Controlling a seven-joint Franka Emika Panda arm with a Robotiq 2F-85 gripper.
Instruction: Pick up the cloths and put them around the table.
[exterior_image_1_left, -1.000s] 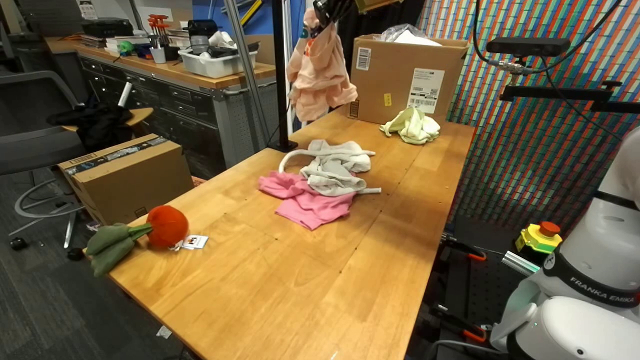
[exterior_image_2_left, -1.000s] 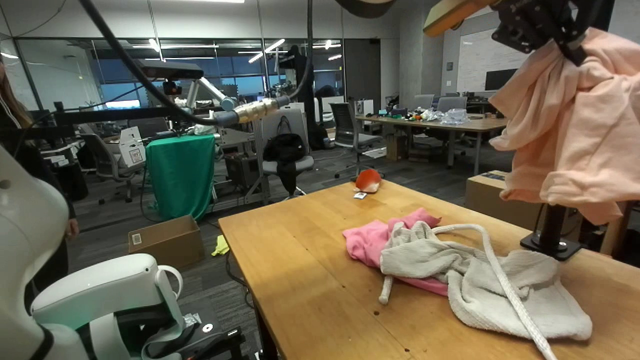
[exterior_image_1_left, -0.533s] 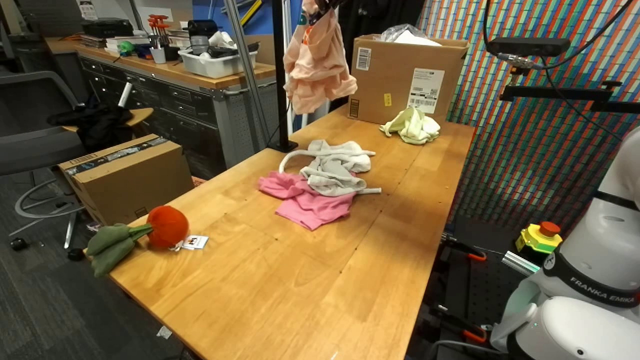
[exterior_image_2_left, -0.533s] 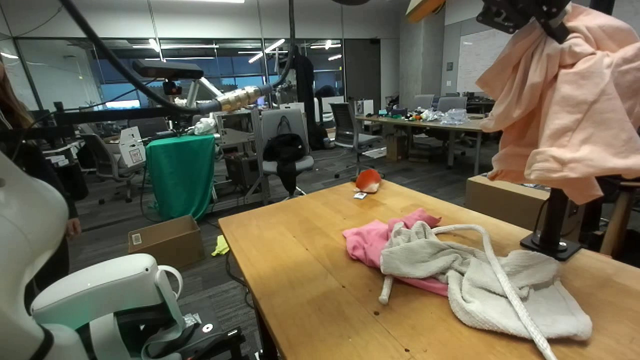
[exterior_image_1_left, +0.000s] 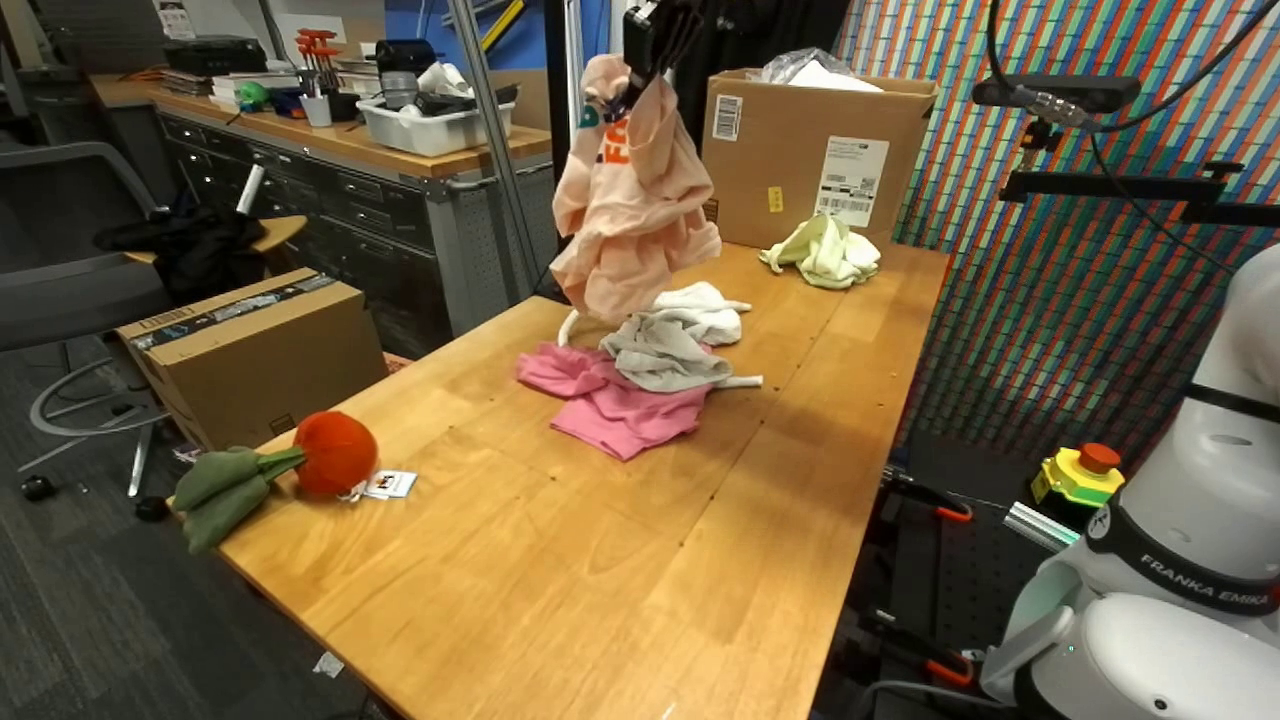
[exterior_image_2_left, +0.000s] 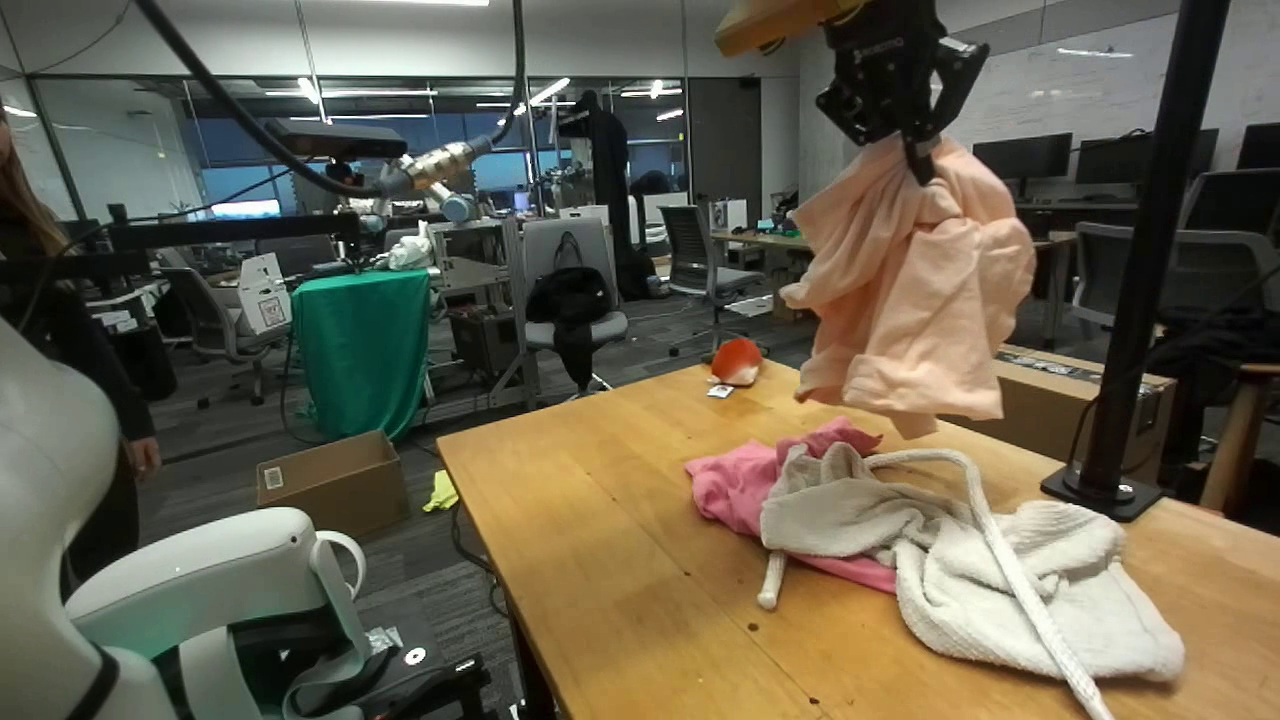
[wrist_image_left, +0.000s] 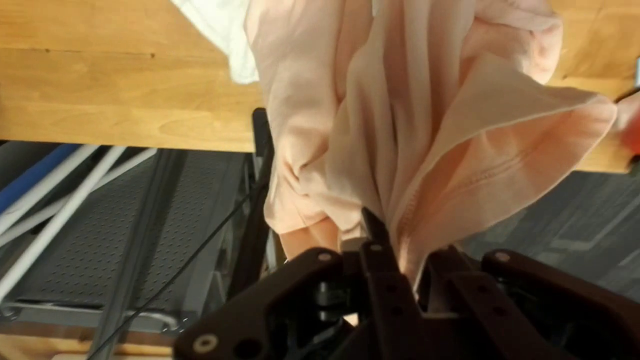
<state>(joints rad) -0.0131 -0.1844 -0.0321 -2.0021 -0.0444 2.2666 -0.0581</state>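
Risk of a heap: the pale peach garment (exterior_image_2_left: 915, 300) could land on its neighbours

It hangs bunched above the table (exterior_image_1_left: 620, 560), its printed letters facing an exterior view, and the gripper (exterior_image_2_left: 917, 160) holds it high up with the jaws nearly together on the fabric. Everything below that single pinch dangles, so it may swing, or slip out if only a thin fold is caught. Just below or behind its hem, and I can't tell from here whether they touch, lies the whitish cloth (exterior_image_2_left: 945, 575), partly over the pink cloth (exterior_image_2_left: 738, 485). Lowered here, the garment would probably cover those two rather than get its own spot. The white rope (exterior_image_2_left: 1012, 570) crosses the whitish cloth; a trailing hem could drag both along. The black post (exterior_image_2_left: 1148, 250) stands near, by the table's edge, and a loose flap might catch on it. Let go too close to that edge, the garment could slide off. Farther out, the yellow-green cloth (exterior_image_1_left: 825, 255) lies just beside the cardboard box (exterior_image_1_left: 785, 135), and the plush vegetable (exterior_image_1_left: 336, 453) sits at a corner.
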